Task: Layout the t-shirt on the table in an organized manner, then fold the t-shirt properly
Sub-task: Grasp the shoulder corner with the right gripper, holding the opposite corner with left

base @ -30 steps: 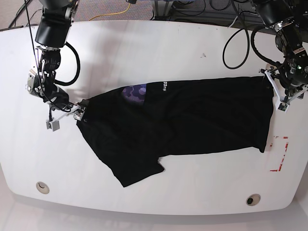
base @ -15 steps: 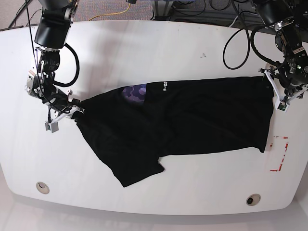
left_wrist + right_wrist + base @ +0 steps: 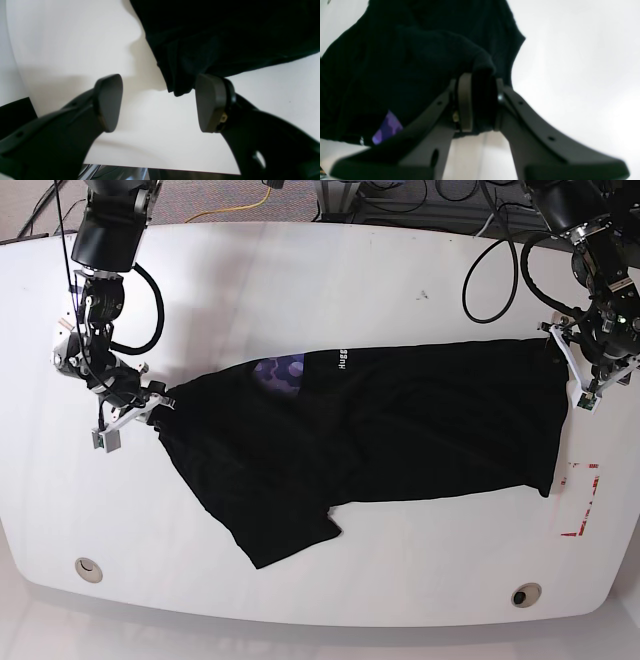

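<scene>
The right end effector (image 3: 480,105) is pinching a bunched fold of the t-shirt (image 3: 370,430) between its closed jaws at the garment's end on the base view's left, while the left end effector (image 3: 160,102) is standing with its jaws wide apart at the opposite end, a corner of black cloth hanging just beside one pad (image 3: 208,102) but not clamped. The step in hand looks like spreading the shirt flat, and doing it well probably means getting the open left end effector closed on that corner before any pulling, then drawing the two ends apart evenly and low over the counter (image 3: 320,280) so the cloth is sliding rather than lifting and folding under itself. The t-shirt is lying stretched across the middle of the white counter, reaching from one arm to the other, with a flap or sleeve trailing toward the near edge. It is plain black and soft, creased where the jaws are gathering it, showing a purple patch (image 3: 278,373) and small white lettering near its upper edge. A red tape outline (image 3: 582,498) is lying just beside its end on the base view's right.
</scene>
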Motion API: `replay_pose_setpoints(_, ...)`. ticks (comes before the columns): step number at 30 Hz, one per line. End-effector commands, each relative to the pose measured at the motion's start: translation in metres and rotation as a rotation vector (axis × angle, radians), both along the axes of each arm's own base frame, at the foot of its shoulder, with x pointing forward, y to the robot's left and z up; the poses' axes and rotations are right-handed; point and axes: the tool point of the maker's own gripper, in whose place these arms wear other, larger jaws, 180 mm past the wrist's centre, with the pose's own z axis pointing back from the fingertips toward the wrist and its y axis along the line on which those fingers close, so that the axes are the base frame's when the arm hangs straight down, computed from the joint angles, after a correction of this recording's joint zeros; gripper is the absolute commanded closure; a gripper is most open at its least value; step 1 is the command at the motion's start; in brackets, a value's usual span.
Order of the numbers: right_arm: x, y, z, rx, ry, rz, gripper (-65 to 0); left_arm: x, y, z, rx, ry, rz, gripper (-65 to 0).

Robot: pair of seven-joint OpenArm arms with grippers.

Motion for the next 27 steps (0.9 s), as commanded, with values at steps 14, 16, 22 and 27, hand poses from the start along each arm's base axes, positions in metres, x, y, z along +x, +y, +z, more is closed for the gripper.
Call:
replay_pose_setpoints(14,-0.026,-0.013,0.017,-0.053,-0.042,-0.006,-11.7,0.008,0.008,0.014,0.029,-0.039,-0.008,-42.8)
replay_pose_setpoints(16,-0.031,-0.018,0.014,-0.054,-0.033,-0.020,-11.7,0.008,0.008,0.014,0.031,-0.039,-0.009,-42.8)
replay_pose_setpoints(22,-0.039,-0.025,0.009,-0.056,-0.018,-0.037,-11.7,0.009,0.013,0.018,0.043,-0.041,-0.010,-42.8)
replay_pose_setpoints(27,-0.037,-0.025,0.011,-0.058,-0.023,-0.034,-12.4,0.009,0.013,0.018,0.043,-0.041,-0.010,-42.8)
